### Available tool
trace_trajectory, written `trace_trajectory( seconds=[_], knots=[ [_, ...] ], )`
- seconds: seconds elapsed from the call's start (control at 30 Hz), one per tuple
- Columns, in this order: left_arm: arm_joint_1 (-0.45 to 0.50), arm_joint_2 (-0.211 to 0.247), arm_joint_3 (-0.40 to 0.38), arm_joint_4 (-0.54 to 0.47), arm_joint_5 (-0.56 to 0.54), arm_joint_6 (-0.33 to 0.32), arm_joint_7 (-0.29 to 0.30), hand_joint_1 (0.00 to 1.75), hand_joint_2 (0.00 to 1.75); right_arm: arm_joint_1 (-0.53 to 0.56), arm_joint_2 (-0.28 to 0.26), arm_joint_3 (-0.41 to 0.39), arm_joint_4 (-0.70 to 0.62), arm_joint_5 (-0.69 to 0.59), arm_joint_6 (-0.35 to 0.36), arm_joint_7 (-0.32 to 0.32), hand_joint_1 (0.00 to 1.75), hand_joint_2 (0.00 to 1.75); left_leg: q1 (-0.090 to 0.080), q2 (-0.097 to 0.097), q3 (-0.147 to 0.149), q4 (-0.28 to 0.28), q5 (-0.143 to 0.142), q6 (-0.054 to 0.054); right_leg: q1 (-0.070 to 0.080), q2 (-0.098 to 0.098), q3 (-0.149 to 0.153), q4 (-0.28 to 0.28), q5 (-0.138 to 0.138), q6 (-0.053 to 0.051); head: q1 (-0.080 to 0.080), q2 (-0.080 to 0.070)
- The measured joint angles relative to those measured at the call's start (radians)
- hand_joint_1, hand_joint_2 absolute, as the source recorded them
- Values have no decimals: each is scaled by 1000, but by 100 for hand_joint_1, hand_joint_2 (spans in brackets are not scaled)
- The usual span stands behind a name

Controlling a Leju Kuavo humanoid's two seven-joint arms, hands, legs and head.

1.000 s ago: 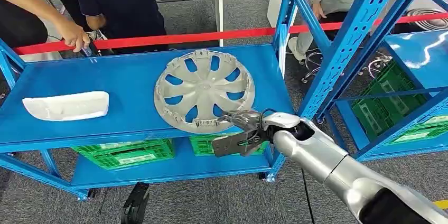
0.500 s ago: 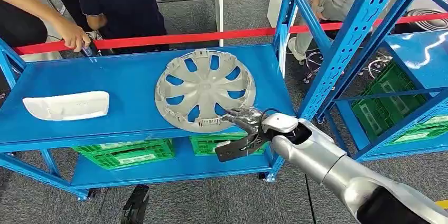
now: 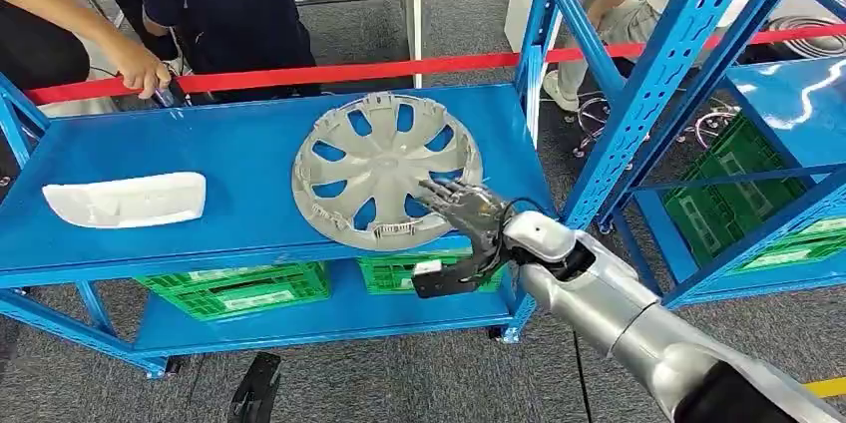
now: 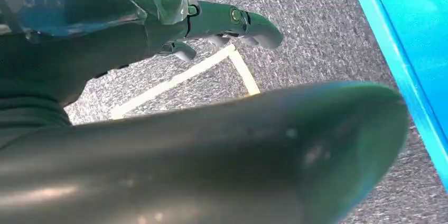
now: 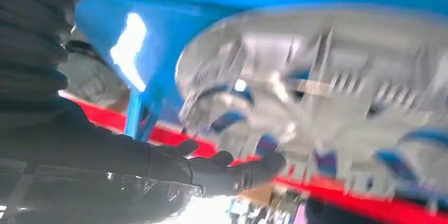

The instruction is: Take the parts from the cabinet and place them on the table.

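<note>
The blue worktop (image 3: 200, 144) carries the grey wheel cover (image 3: 385, 169), its near edge just under the right hand (image 3: 461, 211). That hand's fingers are spread over the rim, thumb below, grasping nothing yet — better to close on both faces before lifting.

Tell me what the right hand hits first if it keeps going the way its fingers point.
Most likely the grey wheel cover on the blue shelf: the right hand is at its near rim, fingers pointing across it. Whether they already touch is unclear.
</note>
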Motion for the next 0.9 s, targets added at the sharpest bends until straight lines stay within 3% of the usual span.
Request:
trace_trajectory(
  seconds=[0.47, 0.6, 0.73, 0.9],
  knots=[
    [-1, -19, 23, 3, 0, -3, -19, 0, 0, -43, 32, -103, 8, 28, 1, -10, 0, 175, 0, 0, 0, 0, 0, 0, 0, 0, 0, 0, 0, 0, 0, 0],
    [-2, -22, 29, 8, 10, -2, -28, 0, 0, -70, 48, -110, 47, 8, 96, 0, 0, 175, 0, 0, 0, 0, 0, 0, 0, 0, 0, 0, 0, 0, 0, 0],
    [-5, -26, 31, 14, 13, -2, -24, 0, 0, -97, 91, -109, 144, 0, 195, 57, 0, 175, 0, 0, 0, 0, 0, 0, 0, 0, 0, 0, 0, 0, 0, 0],
    [-9, -27, 31, 20, 13, -3, -15, 0, 0, -108, 143, -105, 237, 0, 227, 87, 0, 175, 0, 0, 0, 0, 0, 0, 0, 0, 0, 0, 0, 0, 0, 0]
  ],
)
